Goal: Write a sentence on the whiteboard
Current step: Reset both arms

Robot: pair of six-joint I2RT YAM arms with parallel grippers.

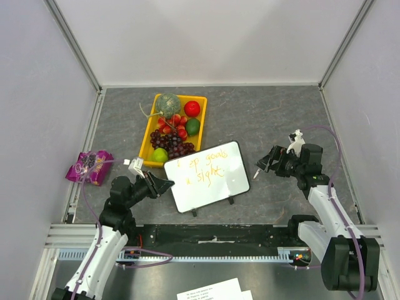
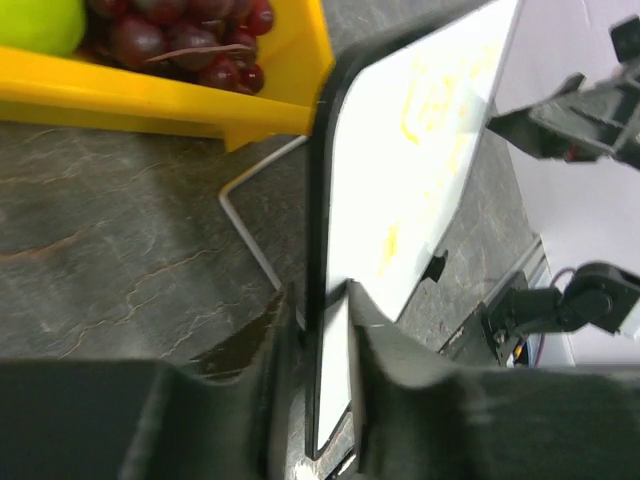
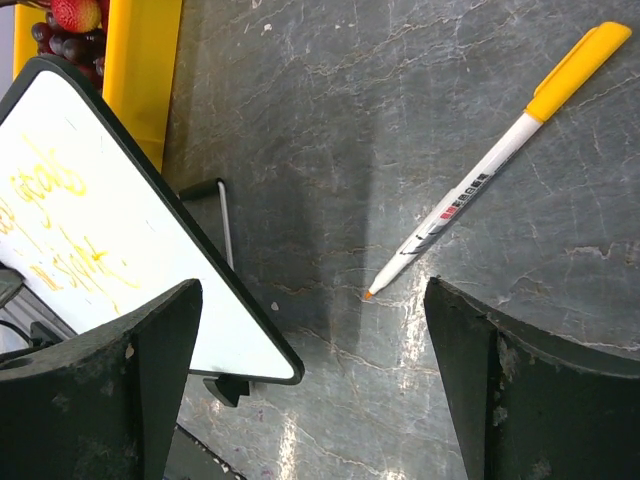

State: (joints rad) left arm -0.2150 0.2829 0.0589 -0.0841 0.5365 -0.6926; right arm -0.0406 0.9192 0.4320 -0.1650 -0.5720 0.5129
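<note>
the whiteboard [image 1: 209, 181] stands propped on the table [image 1: 269, 119] just beside the yellow fruit tray [image 1: 146, 134], its orange sentence [image 1: 203, 170] on show. the left gripper [image 1: 162, 185] straddles its left edge, likely steadying it; whether it pinches i cannot tell. the right gripper [image 3: 310, 400] hangs spread wide above the uncapped marker [image 3: 480, 185], seemingly done writing.

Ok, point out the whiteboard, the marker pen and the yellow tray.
whiteboard [image 1: 213, 192], top view, blank lower face.
marker pen [image 3: 470, 188], right wrist view, white barrel.
yellow tray [image 2: 150, 100], left wrist view, outer side wall.
</note>
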